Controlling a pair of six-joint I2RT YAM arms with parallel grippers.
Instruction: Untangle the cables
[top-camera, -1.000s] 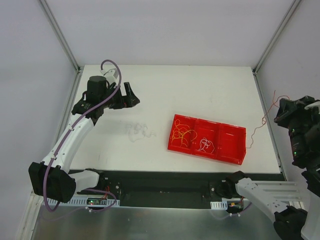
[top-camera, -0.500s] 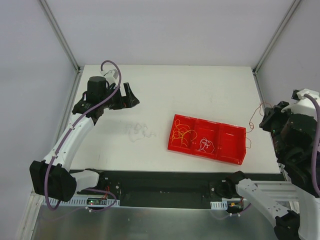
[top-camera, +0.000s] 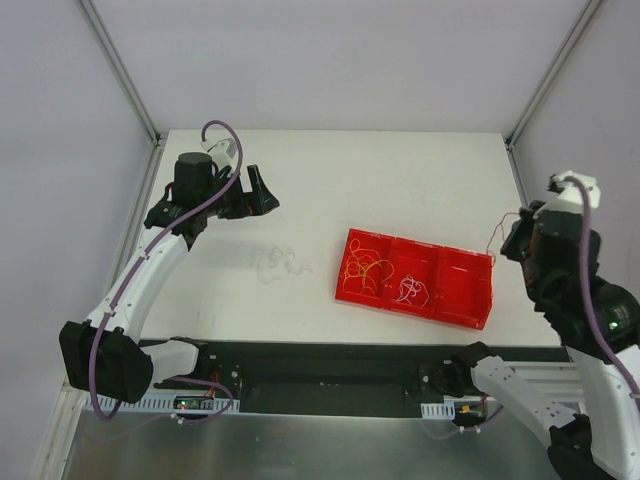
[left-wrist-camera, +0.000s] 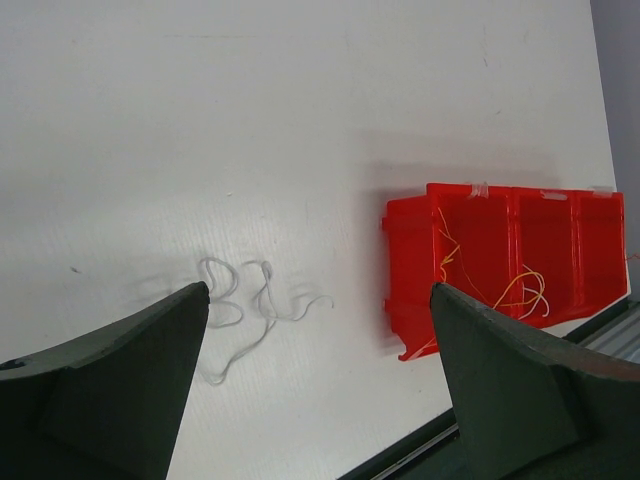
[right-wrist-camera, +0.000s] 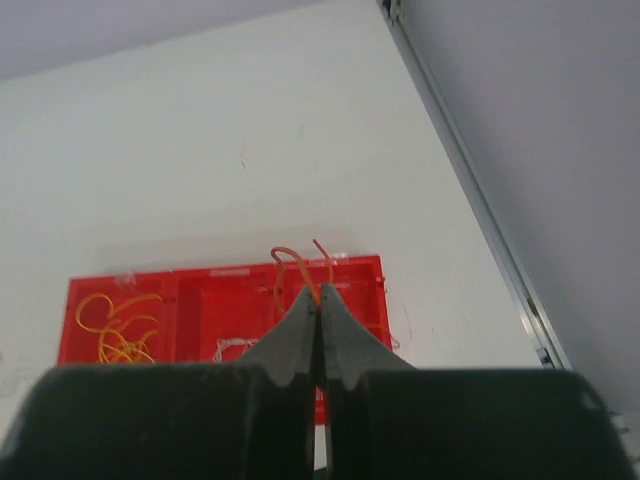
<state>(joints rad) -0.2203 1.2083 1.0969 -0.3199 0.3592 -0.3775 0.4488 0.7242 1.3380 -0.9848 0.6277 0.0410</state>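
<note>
Cables (top-camera: 362, 268) in orange-yellow curl in the left compartment of a red tray (top-camera: 470, 318) lying near the front edge of the white table (top-camera: 400, 170). A small white cable (top-camera: 410, 290) rests in the middle compartment. Just left of the tray and apart from it, a loose white cable (top-camera: 275, 262) squiggles across the bare tabletop. At the tray's right end, over the table's right edge, the right gripper (right-wrist-camera: 318, 300) is raised with its fingers pressed together on a reddish-brown cable (right-wrist-camera: 278, 272). Its wrist camera shows the thin strand pinched at the fingertips and rising in two short arcs, seen against the tray's right-hand compartment. Farther back on the left, the left gripper (top-camera: 266, 192) hovers above the table with its jaws spread wide, holding nothing. Its own camera looks down between two dark fingers (left-wrist-camera: 120, 380) at the loose white cable and at the end of the tray that holds the orange-yellow strands.
</note>
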